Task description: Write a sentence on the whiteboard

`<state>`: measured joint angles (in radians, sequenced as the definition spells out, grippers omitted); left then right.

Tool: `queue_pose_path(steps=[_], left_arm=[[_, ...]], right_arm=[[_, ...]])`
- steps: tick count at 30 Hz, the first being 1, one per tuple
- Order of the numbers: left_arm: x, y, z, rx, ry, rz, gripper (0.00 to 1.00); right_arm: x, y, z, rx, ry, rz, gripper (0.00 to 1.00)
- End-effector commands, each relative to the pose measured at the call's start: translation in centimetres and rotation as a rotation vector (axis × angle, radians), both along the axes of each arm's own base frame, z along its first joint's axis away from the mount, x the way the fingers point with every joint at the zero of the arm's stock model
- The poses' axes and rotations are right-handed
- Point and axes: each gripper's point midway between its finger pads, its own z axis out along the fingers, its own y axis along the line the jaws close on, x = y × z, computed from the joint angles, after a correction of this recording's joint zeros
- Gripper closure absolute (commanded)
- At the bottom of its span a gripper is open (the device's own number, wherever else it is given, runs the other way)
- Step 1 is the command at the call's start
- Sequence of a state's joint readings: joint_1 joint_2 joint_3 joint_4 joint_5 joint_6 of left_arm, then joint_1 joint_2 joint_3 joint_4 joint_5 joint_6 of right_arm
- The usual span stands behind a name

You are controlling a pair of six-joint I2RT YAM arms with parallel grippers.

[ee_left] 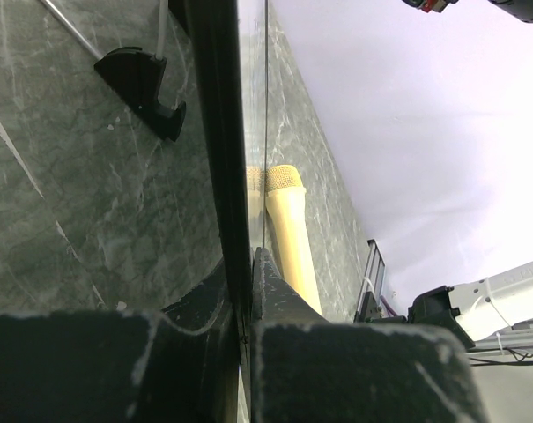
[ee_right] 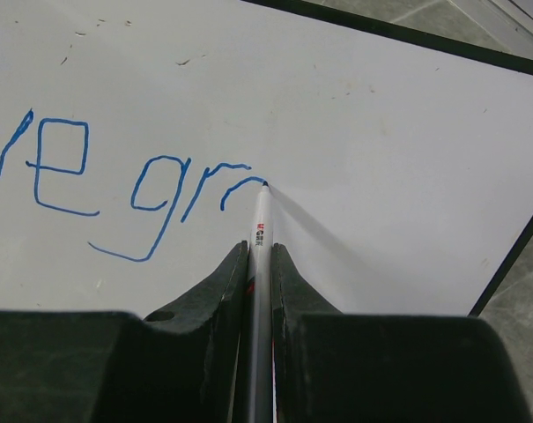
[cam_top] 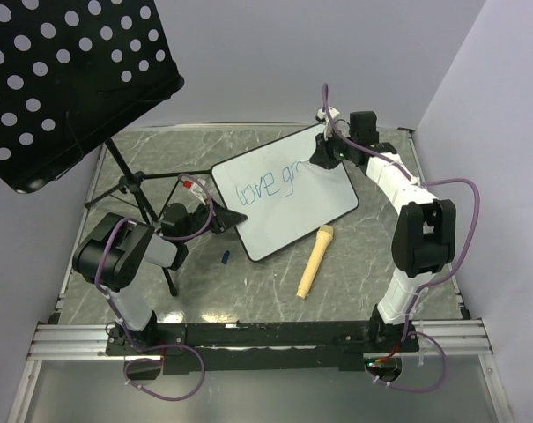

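1 blue line (cam_top: 264,185), "love gr", marks the whiteboard (cam_top: 312,213).

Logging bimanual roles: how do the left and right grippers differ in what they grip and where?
The left gripper pinches the black rim of the white rectangular whiteboard on its left side; the right gripper pinches a thin white marker. The left gripper sits at the board's edge; the right gripper is over its face, marker tip touching the end of the blue handwritten letters. Both are shut on something.
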<state>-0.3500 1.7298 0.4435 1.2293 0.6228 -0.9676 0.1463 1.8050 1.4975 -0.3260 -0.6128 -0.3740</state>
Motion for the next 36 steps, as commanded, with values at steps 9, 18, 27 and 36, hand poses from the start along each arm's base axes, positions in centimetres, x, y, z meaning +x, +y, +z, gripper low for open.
queue_pose_path(steps=[9, 18, 27, 36], left_arm=[[-0.3, -0.9, 5.9, -0.047, -0.319, -0.072, 0.99], [-0.3, -0.9, 5.8, -0.048, -0.315, -0.072, 0.99], [-0.5, -0.8, 5.7, -0.048, -0.313, -0.074, 0.99], [-0.5, -0.8, 5.6, -0.052, -0.311, -0.077, 0.99]], right_arm=[[-2.6, -0.4, 0.8, -0.020, -0.019, 0.025, 1.00], [-3.9, 1.5, 0.7, -0.001, -0.003, 0.082, 1.00], [-2.1, 1.9, 3.0, 0.026, -0.039, 0.055, 1.00], [-2.1, 1.5, 5.6, 0.055, -0.094, 0.048, 1.00]])
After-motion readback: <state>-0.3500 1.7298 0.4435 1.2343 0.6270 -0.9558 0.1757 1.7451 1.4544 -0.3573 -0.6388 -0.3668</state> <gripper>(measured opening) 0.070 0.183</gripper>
